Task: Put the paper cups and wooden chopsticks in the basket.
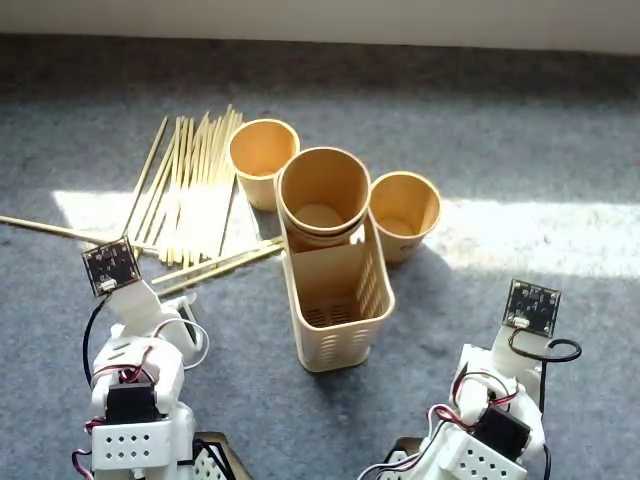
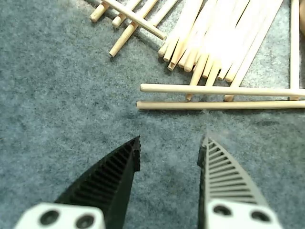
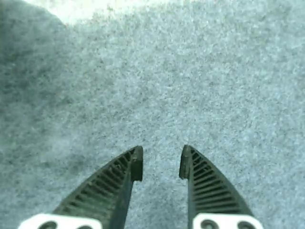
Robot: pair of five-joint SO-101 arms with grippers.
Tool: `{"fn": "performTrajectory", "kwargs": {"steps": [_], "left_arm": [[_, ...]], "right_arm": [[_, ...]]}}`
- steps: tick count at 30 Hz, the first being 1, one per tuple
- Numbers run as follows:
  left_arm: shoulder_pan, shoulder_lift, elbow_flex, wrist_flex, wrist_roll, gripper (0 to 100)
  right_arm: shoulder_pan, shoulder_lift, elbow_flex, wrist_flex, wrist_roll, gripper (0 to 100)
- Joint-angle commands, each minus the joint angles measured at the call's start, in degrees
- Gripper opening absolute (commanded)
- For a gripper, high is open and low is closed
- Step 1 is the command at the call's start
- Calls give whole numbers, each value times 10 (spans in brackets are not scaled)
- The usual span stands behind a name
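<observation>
Grey mat [image 1: 520, 130] covered the whole table, so nothing was going to roll far. The basket [image 1: 340, 300] sat dead centre in the high view with its mouth facing up, which I'd guess was so either arm could drop stuff in.

A stack of cups [image 1: 323, 195] stood at 12 o'clock from it, right against the far rim. Couldn't tell if it was inside or just behind. A single cup [image 1: 262, 155] was at 11 o'clock and another cup [image 1: 404, 210] at 1 o'clock, both upright on the mat and touching the stack, so not put away yet.

The chopsticks [image 1: 190, 185] were fanned out at 10 o'clock, a few strays pointing toward the basket. None were in it, as far as I could see.

The left gripper [image 2: 171, 140] hung low over bare mat with its jaws spread and nothing between them, two crosswise sticks [image 2: 219, 104] just ahead of the tips. Looked lined up for a chopstick grab. The right gripper [image 3: 162, 150], at 4 o'clock from the basket, was parted a bit narrower, holding nothing, just mat under it. Probably parked.
</observation>
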Motion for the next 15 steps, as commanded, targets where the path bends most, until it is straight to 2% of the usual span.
{"fn": "performTrajectory", "kwargs": {"steps": [1,11,15], "left_arm": [[5,-1,10,3,2,214],[5,-1,10,3,3,214],[8,-1,10,3,3,214]], "right_arm": [[6,-7,80,2,-1,135],[2,-8,80,-3,-1,136],[-17,-8,80,-132,-1,136]]}}
